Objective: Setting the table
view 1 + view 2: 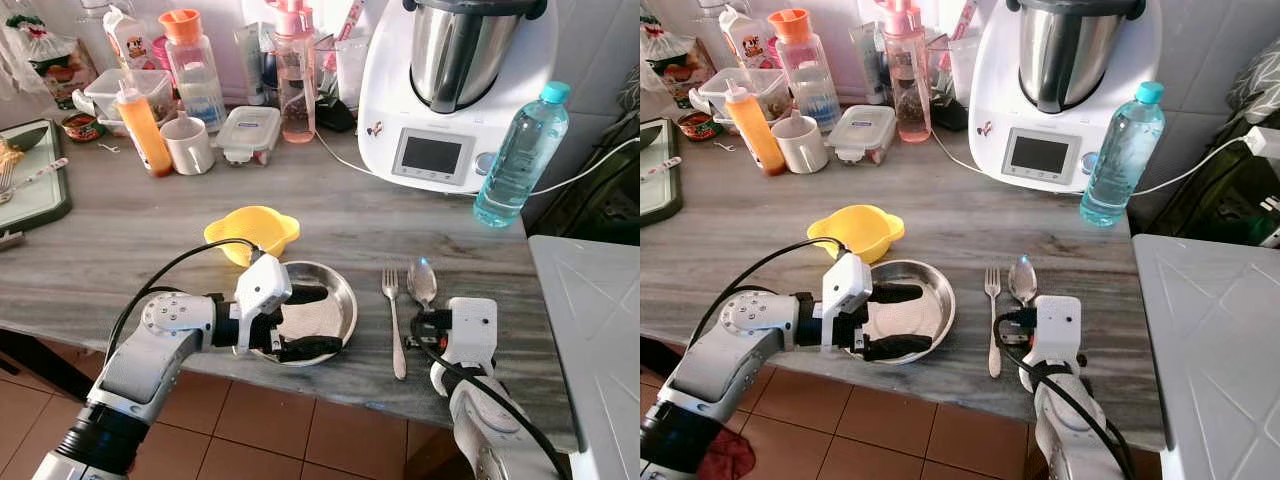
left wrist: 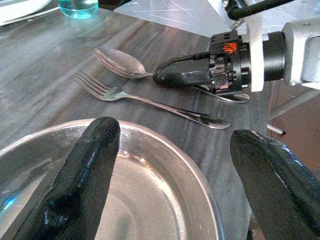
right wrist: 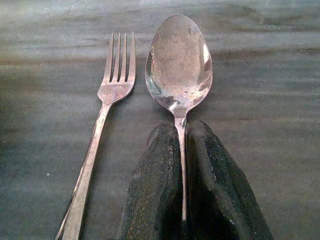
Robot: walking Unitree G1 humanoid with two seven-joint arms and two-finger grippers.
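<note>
spoon (image 3: 178, 70), bowl ahead of right gripper (image 3: 182, 165), handle clenched between its fingers; fork (image 3: 102, 120) just beside; left gripper (image 1: 300, 322) spread across steel plate (image 1: 340, 300).

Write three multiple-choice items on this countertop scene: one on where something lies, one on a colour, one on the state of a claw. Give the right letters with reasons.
1. Where does the fork lie?
A. inside the steel plate
B. between the steel plate and the spoon
C. beside the water bottle

2. What colour is the bowl behind the steel plate?
A. yellow
B. blue
C. white

3. What is the right claw doing?
A. hanging open above the fork
B. shut on the bottle cap
C. shut on the spoon's handle

Answers: 1 B, the fork sits right of the plate with the spoon on its far side. 2 A, the bowl is plainly yellow. 3 C, the right wrist view shows both fingers pressed against the handle.
</note>
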